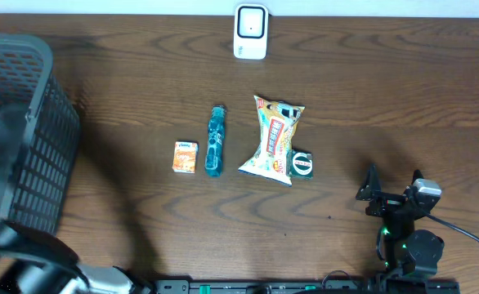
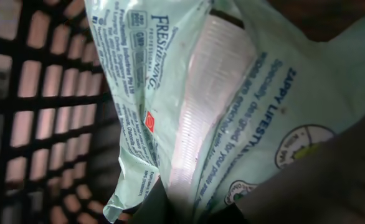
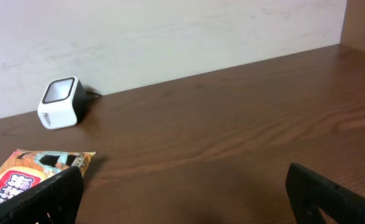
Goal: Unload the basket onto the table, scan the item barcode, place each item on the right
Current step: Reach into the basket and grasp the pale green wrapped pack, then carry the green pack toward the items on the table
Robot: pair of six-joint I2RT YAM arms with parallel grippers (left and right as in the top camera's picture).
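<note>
Where the left gripper [image 2: 213, 208] is clamped together on one end of it, the pale green wet-wipes pack [image 2: 282, 106] hangs inside the basket [image 2: 39, 112], close to its black lattice wall. Its soft, glossy film looks light, floppy and probably slippery, so it is best held beside the stiffer ribbed flap [image 2: 213, 81]. Well outside the basket, the right gripper [image 3: 182, 193] gapes apart, empty.

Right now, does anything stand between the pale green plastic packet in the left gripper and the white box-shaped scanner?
Yes: the wall of the black mesh basket stands beside the packet; the scanner sits outside it.

L claw [image 2: 198, 200] clamped, R claw [image 3: 184, 186] splayed
</note>
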